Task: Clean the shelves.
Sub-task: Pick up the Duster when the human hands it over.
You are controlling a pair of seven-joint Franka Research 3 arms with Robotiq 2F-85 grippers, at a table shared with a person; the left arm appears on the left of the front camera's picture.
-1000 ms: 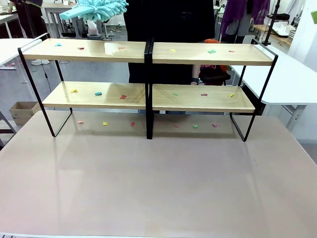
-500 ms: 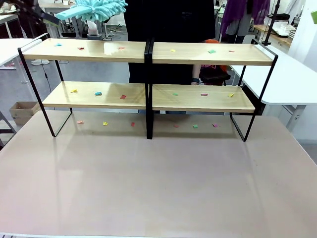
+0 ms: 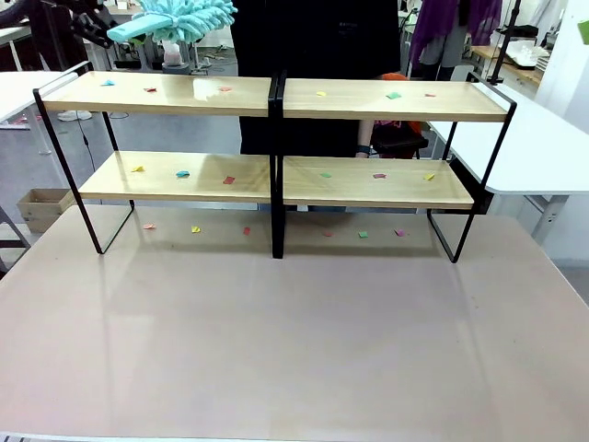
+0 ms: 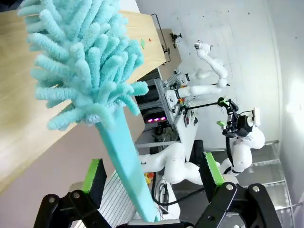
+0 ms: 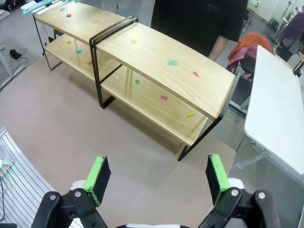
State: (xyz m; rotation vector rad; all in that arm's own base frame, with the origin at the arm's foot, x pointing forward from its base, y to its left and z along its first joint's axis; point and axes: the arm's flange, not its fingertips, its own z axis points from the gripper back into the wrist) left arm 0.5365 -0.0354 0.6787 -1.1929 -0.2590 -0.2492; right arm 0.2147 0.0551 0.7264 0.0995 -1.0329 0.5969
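Left tool (image 4: 153, 166) stands wide open, a teal duster (image 4: 85, 61) rising between its pads, seemingly unclamped, above the left end of the shelves (image 3: 184, 92) on the desk (image 3: 294, 350). Right tool (image 5: 156, 171) hangs open, empty. Unsecured, the duster could slip and miss the paper scraps (image 3: 182, 173).

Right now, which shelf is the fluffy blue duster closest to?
The top left shelf; the duster hangs above it, the others lie lower or farther right.

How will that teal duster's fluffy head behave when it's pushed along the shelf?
The duster head's loose, shaggy tufts will probably flatten and bend rather than scrape. Its slim handle looks light, perhaps slightly flexible under pressure.
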